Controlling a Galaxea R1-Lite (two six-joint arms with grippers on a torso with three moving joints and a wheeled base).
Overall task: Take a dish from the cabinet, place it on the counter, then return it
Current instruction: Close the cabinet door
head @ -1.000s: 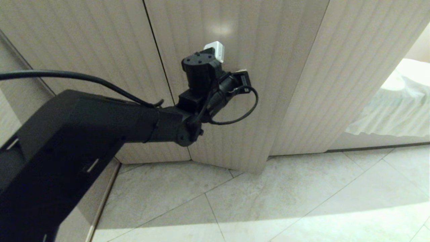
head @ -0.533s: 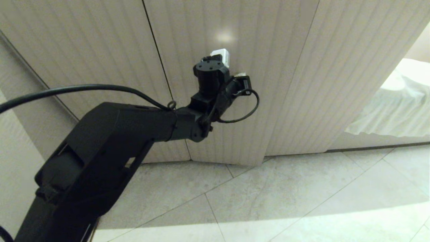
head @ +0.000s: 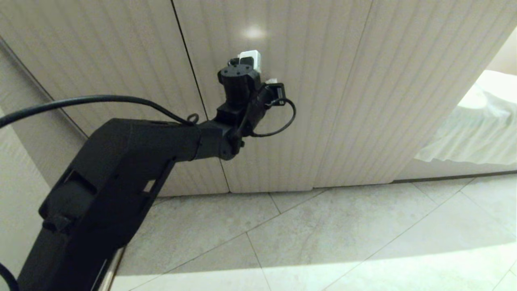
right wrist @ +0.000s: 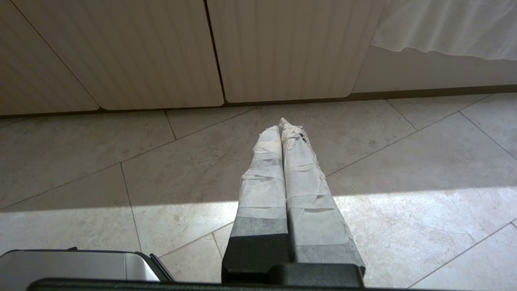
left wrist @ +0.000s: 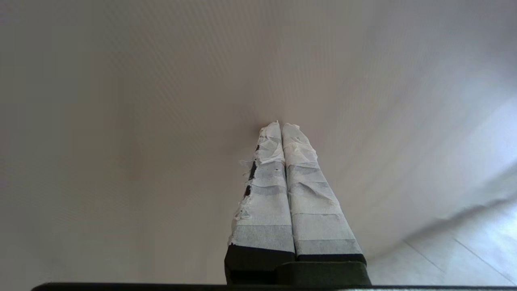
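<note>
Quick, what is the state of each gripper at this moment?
Left gripper: closed, holding nothing, tips against the cabinet door.
Right gripper: closed, holding nothing, above the floor.

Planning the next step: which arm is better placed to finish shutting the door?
Left. Its gripper, jaws shut, is at the door; the right gripper hangs low, pointing at the floor.

head: downward at cabinet (head: 307, 101), floor | left wrist: perhaps touching door | right wrist: low, same doors
</note>
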